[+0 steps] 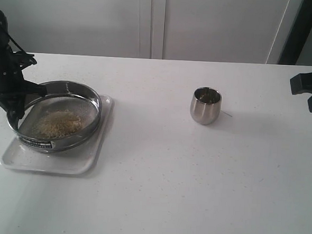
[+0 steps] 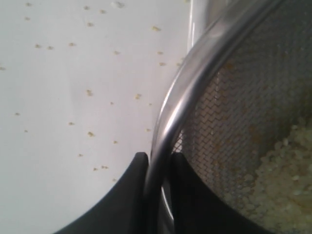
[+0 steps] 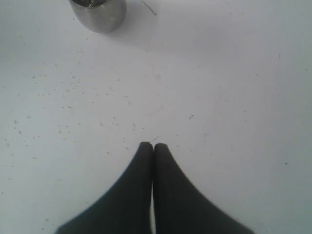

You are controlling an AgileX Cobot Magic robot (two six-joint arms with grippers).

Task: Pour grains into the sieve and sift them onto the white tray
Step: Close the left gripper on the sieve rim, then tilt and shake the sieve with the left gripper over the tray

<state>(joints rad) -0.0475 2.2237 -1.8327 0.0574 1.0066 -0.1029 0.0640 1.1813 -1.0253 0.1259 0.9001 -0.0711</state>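
Left end effector clamps the sieve rim, a grip only its wrist view shows clearly.

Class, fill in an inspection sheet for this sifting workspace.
surface: white table, stray specks.
job's things: sieve over white tray, holding grains.
clutter: steel cup, standing apart.
grippers: left gripper fingers clamp the sieve's rim; right gripper shut, holding nothing.
cables: thin black line on the left arm, possibly one.
surroundings: pale wall panels behind.
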